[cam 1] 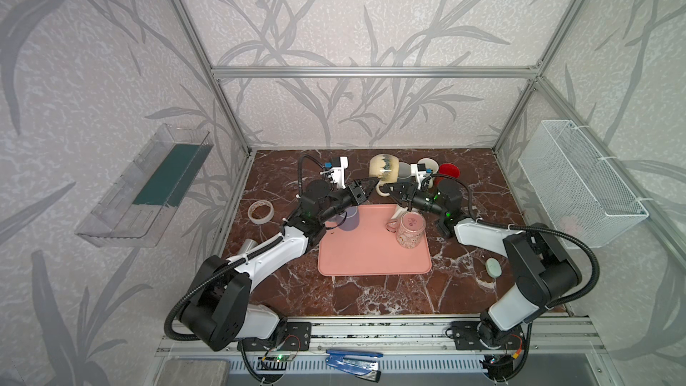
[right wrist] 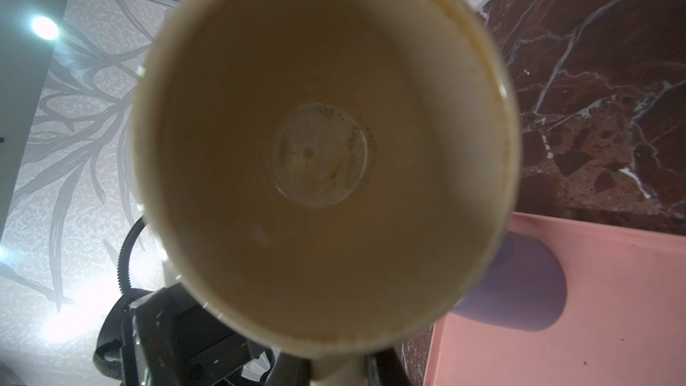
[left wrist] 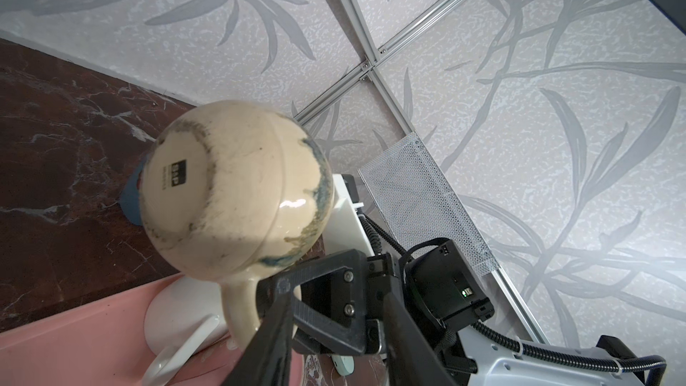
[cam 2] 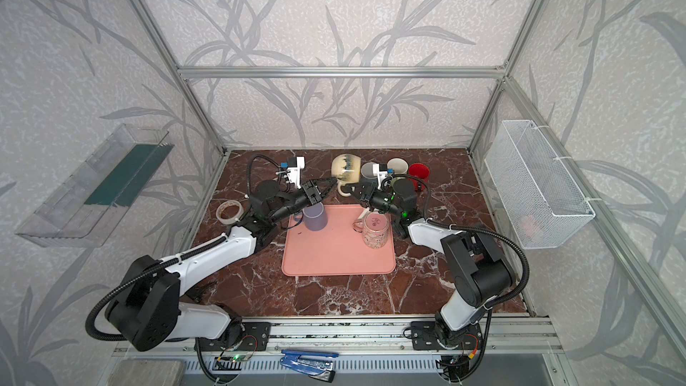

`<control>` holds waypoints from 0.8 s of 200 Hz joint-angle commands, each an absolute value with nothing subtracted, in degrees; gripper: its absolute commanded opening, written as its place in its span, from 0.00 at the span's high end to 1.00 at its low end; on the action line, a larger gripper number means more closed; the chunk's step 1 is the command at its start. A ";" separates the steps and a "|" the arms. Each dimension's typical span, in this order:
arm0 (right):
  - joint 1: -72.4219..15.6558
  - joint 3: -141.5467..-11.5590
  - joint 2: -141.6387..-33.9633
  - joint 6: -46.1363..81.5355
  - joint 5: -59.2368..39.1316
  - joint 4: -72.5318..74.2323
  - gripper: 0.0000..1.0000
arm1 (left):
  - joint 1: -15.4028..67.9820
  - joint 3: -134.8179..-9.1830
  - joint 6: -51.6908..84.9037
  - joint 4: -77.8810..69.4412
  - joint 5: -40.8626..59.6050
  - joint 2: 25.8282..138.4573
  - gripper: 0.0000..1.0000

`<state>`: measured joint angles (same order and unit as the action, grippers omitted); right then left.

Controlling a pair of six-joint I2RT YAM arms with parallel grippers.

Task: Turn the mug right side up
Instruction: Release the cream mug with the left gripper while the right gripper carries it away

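Cream mug (cam 1: 384,172) sideways aloft, handle pinched in right fingers (left wrist: 312,268), grip half hidden, left fingers (left wrist: 271,343) parted, empty.

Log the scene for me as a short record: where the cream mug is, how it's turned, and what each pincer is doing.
held object: cream mug, lifted off the table behind the pink tray
orientation: on its side, mouth toward the right arm, base toward the left arm; not yet upright
right pincer: shut on the mug's handle
left pincer: open beside the mug's base; contact unclear
on tray: purple mug, floral glass mug
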<state>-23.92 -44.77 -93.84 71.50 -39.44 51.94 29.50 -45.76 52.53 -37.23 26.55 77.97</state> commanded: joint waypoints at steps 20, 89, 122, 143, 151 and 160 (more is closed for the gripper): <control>-23.73 -46.21 -89.43 64.52 -38.80 50.41 1.00 | 29.08 -45.26 48.34 -29.91 23.66 72.89 0.57; -23.77 -52.44 -92.06 58.60 -38.58 39.41 1.00 | 28.75 -47.97 42.11 -10.29 20.92 65.05 0.54; -23.82 -57.40 -93.26 52.30 -36.81 29.23 1.00 | 28.74 -52.21 35.69 5.70 17.30 60.59 0.48; -23.82 -60.26 -95.06 50.52 -36.21 26.11 1.00 | 28.73 -53.78 32.34 13.08 15.29 57.94 0.43; -23.82 -61.32 -95.95 50.21 -36.30 25.35 1.00 | 28.72 -54.13 31.26 15.32 14.58 56.92 0.41; -23.82 -62.54 -97.01 49.81 -36.21 24.49 1.00 | 28.73 -54.54 29.87 17.96 13.75 55.62 0.37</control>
<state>-23.92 -57.84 -95.64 54.48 -36.27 24.25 28.99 -52.38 35.97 5.76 17.43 58.72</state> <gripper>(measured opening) 0.194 0.599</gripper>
